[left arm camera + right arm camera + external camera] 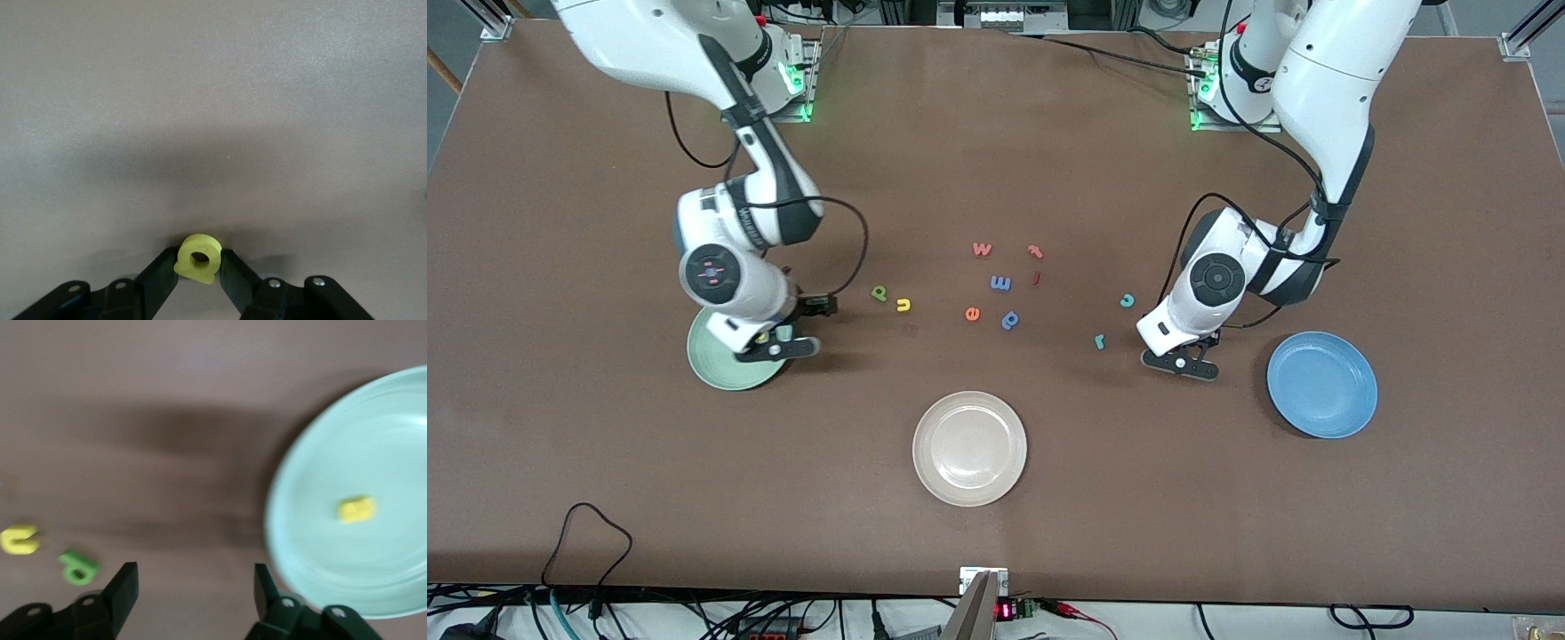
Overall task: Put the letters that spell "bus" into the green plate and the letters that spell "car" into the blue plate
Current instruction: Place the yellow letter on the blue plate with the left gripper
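My left gripper [199,261] is low at the table between the teal r [1100,340] and the blue plate [1321,384], shut on the yellow a [198,257]. The teal c [1128,300] lies a little farther from the front camera than the r. My right gripper [195,577] hangs open and empty over the edge of the green plate [716,366]. A yellow s [357,509] lies in that plate. The dark green b [879,292] and yellow u [903,305] lie side by side on the table beside the green plate, toward the middle.
A beige-white plate [969,448] sits nearest the front camera at mid-table. Loose letters lie in the middle: an orange e [972,313], a blue p-shaped one [1010,320], a blue m [1000,283], a pink w [982,249] and two pink-red ones [1035,252].
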Available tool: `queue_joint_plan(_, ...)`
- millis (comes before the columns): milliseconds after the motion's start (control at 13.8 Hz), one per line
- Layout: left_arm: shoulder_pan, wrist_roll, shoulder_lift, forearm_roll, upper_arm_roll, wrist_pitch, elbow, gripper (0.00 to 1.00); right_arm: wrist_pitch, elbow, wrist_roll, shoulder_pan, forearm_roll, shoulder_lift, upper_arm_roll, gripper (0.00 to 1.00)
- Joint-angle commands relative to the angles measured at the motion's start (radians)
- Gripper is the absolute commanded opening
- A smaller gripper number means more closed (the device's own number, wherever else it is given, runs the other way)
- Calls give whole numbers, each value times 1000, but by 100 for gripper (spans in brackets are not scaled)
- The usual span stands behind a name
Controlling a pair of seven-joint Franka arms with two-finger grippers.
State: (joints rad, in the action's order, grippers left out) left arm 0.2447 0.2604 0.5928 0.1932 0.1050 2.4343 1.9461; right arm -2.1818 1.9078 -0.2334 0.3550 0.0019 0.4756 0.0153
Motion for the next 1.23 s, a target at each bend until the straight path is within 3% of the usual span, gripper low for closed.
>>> queue_joint_plan(0,-2,-1,-13,17,4,-32,-1,20,4,4,-91,60,9,11,-3,77)
queue_joint_plan(289,-18,-15,-65,17,2,-78,-10,20,-56,-1,-158,124,9,63,-3,79)
queue_joint_plan(506,-48,-65,-71,20,-25,-358,-154,20,-67,-4,-155,169,9,81,-3,77)
queue_joint_plan(579,-77,-94,-68,31,-36,-395,-188,20,-75,-6,-164,171,10,87,-3,75)
queue_joint_plan(868,-220,-231,5,106,-36,-388,-269,21,-81,-6,-162,173,33,100,-3,69)
queue_joint_plan(940,-252,-259,30,107,-34,-382,-286,33,-82,-6,-162,173,33,101,-3,66)
queue_joint_plan(1013,-258,-259,35,100,-28,-371,-289,61,-82,-6,-162,173,33,103,-3,63)
queue_joint_plan(1085,-251,-247,35,97,-28,-374,-289,100,-82,-6,-162,171,33,103,-3,60)
queue_joint_plan(1157,-252,-248,25,94,-21,-383,-288,100,-82,-6,-162,171,35,107,-5,56)
